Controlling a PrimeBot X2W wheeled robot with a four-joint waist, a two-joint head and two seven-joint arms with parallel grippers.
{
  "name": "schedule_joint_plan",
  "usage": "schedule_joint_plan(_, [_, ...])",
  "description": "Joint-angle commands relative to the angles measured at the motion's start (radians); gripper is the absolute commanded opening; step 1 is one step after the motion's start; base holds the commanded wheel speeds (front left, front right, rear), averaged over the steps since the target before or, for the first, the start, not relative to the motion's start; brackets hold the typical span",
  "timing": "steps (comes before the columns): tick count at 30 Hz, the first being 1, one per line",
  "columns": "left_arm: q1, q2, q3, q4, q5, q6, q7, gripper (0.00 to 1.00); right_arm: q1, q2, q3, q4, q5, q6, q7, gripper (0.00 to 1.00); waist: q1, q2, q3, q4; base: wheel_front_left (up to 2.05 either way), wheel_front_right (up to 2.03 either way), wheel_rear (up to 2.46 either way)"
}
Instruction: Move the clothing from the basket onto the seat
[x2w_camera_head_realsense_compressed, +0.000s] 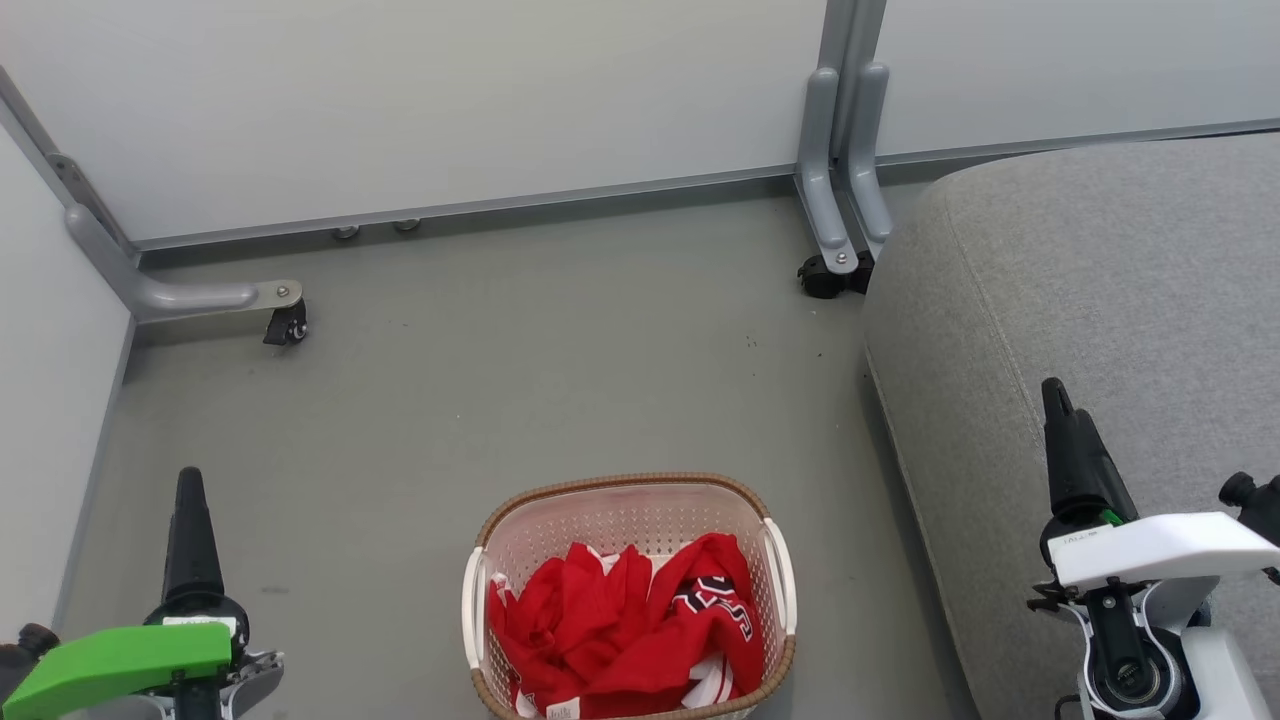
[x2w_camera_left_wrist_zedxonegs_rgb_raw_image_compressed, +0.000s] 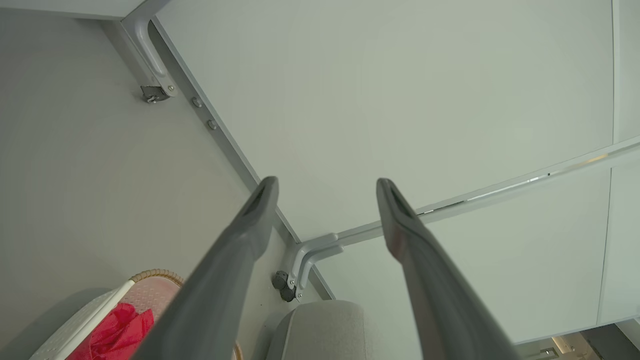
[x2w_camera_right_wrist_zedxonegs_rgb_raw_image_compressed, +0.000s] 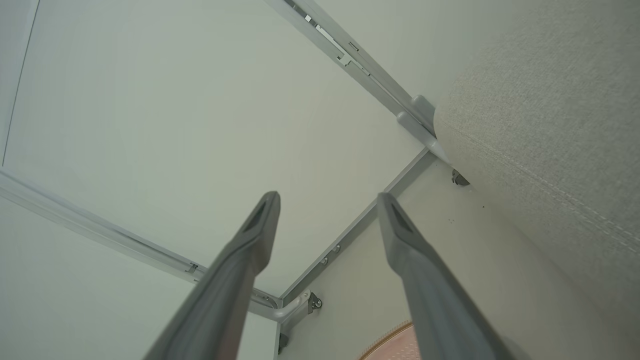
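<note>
Clothing (x2w_camera_head_realsense_compressed: 620, 630): crumpled red heap with white trim, lying in the basket (x2w_camera_head_realsense_compressed: 620, 482) on the floor (x2w_camera_head_realsense_compressed: 500, 380), between the left tool (x2w_camera_head_realsense_compressed: 189, 485) and the right tool (x2w_camera_head_realsense_compressed: 1055, 395) and nearer the robot than either tip
Left tool: empty, its two long dark fingers spread apart in its wrist view, pointing out over bare floor; the basket's corner and a fold of red show at that view's lower left
Right tool: also empty, fingers parted, seen against the edge of the seat (x2w_camera_head_realsense_compressed: 1100, 280) in the head view; a sliver of woven rim sits at the bottom of its wrist view
Reach: the heap is about as far from one tool as the other. By my reading the right arm suits better, since the seat is on its side and the carry would be short
Heap's axis: no clear long axis; it spreads somewhat wider left to right, with the black-lettered garment on the robot's right
Materials: soft limp fabric, likely to drape and trail when lifted; cream perforated plastic basket with brown woven-look rim and white side handles — probably light, so a snagged garment may drag it
Seat: broad grey upholstered cushion, rounded edge, stitched seam, no garment on it yet, near the basket's right side
Surround: pale wall panels (x2w_camera_head_realsense_compressed: 400, 100) on grey castor feet (x2w_camera_head_realsense_compressed: 285, 325) — well beyond the basket
</note>
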Motion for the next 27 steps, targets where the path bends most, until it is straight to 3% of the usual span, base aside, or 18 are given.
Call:
schedule_joint_plan(1, [-0.01,0.007,0.011,-0.041,0.05,0.0,-0.011,1.0,-0.023,-0.01,0.007,-0.034,-0.063,0.0,-0.012,1.0,0.0,0.0,0.0,0.0,0.0,0.0,0.0])
schedule_joint_plan(9, [0.013,0.008,-0.056,-0.128,0.258,0.048,-0.038,1.0,-0.026,-0.035,0.053,-0.105,-0.264,0.0,-0.039,1.0,0.0,0.0,0.002,0.001,0.0,0.0,0.0])
schedule_joint_plan(17, [0.03,0.009,-0.182,-0.178,0.48,0.174,-0.064,1.0,-0.016,-0.06,0.101,-0.135,-0.433,0.001,-0.066,1.0,0.0,0.0,0.002,0.003,0.0,0.0,0.0])
schedule_joint_plan(23, [0.029,0.022,-0.273,-0.19,0.632,0.187,-0.081,1.0,-0.014,-0.06,0.116,-0.149,-0.515,0.001,-0.083,1.0,0.0,0.0,0.004,0.003,0.0,0.0,0.0])
schedule_joint_plan(27, [0.024,0.043,-0.336,-0.194,0.696,0.238,-0.092,1.0,-0.013,-0.065,0.137,-0.154,-0.569,0.001,-0.094,1.0,0.0,0.0,0.005,0.004,0.0,0.0,0.0])
